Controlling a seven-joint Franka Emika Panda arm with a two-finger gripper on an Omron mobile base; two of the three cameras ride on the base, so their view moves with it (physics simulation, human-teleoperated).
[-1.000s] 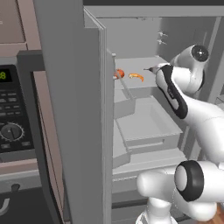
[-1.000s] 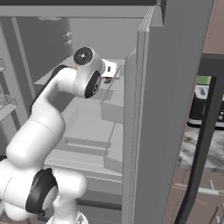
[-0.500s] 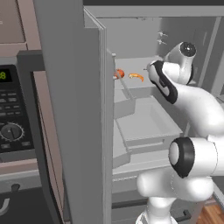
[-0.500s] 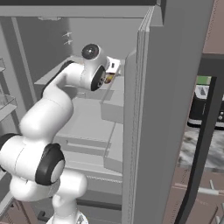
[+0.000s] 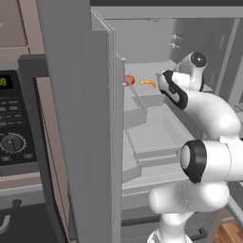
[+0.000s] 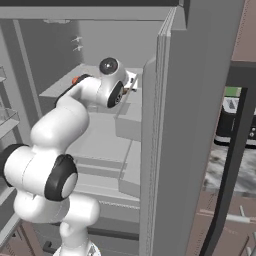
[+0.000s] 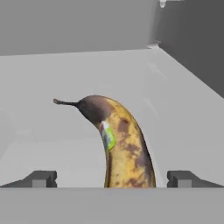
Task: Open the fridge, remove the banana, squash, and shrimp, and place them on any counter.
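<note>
- We show the gripper with its jaws spread wide and nothing clamped; one dark fingertip stands on each side of the banana, and neither appears to touch it.
- The banana lies on the pale shelf inside the fridge, its dark stem end pointing away from the gripper and its near end between the open jaws. A small green sticker sits on its brown-speckled skin.
- From the left base view, we see the arm reaching into the upper part of the fridge, level with the shelf that carries the banana.
- On that shelf, to the banana's left as this camera sees it, rest a small orange curled item, which we take to be the shrimp, and a red-orange item just beside the open door's edge. We cannot tell whether the latter is the squash.
- The fridge door stands swung open, so we judge the first step done.
- We judge the work to be at the grasp of the first item: the jaws bracket the banana but have not yet closed.
- All three items remain to be carried out. A strip of marbled counter shows to the right of the fridge in the right base view.
</note>
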